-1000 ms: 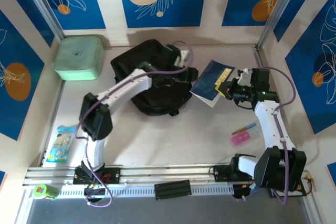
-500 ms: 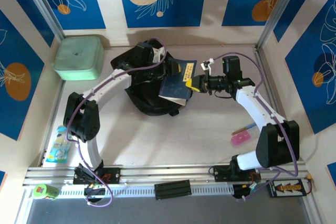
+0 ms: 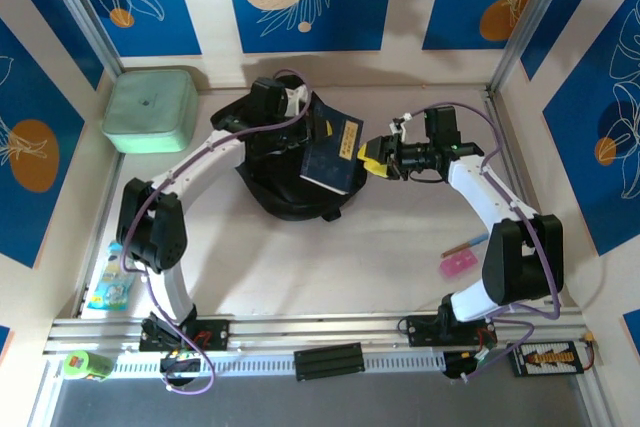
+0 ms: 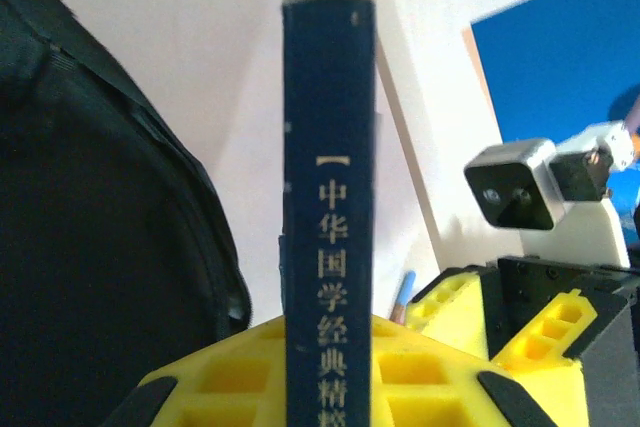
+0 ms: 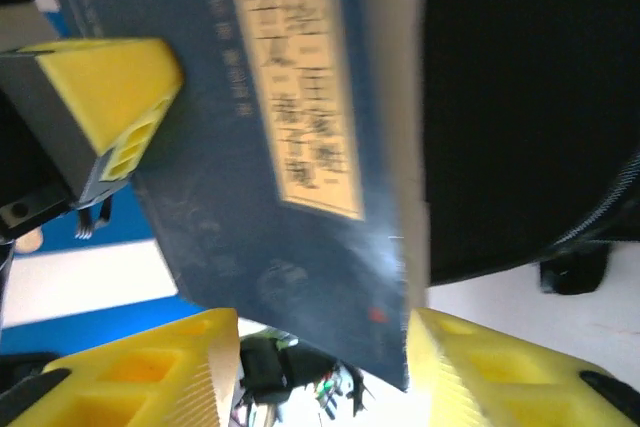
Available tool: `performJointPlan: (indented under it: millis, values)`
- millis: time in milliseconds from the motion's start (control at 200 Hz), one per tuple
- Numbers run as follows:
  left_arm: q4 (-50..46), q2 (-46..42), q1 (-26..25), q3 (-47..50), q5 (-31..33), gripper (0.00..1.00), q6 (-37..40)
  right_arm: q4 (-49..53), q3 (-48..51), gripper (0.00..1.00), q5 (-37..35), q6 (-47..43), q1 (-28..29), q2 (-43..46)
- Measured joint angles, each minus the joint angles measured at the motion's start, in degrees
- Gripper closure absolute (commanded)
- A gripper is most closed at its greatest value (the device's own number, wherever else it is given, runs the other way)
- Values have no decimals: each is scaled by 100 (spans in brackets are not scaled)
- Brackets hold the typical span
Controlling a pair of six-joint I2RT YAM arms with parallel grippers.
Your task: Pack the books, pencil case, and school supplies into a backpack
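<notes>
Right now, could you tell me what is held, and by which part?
The left end effector pinches the dark blue book at its spine edge; the right end effector is open.

Covers of the books (image 3: pixel 335 155): dark blue, smooth, slight sheen. Their label strip is pale yellow paper, matt, and the spine lettering is gold print. The backpack (image 3: pixel 285 197): black woven cloth, matt. Fingers (image 5: pixel 480 372) of the right hand (image 5: pixel 318 332): yellow moulded plastic, matt, finely ribbed inside. The table (image 3: pixel 300 267): pale, smooth, matt. The box (image 3: pixel 150 109): mint-green, smooth plastic by its look, faint gloss.
</notes>
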State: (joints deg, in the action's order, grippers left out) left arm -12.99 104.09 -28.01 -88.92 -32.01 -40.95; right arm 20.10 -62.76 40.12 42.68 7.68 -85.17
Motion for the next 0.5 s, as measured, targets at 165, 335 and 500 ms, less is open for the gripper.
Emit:
performJointPlan:
  millis: [165, 335, 500]
  values:
    - [697, -289, 63, 369, 765, 100, -739, -1010, 623, 23, -282, 1252, 4, 260]
    - [1534, -378, 57, 538, 1521, 100, -1589, -2658, 1322, 8, -629, 2846, 426, 341]
    - [2085, -426, 57, 813, 2111, 100, -2365, -4113, 1384, 5, -1097, 4006, 861, 280]
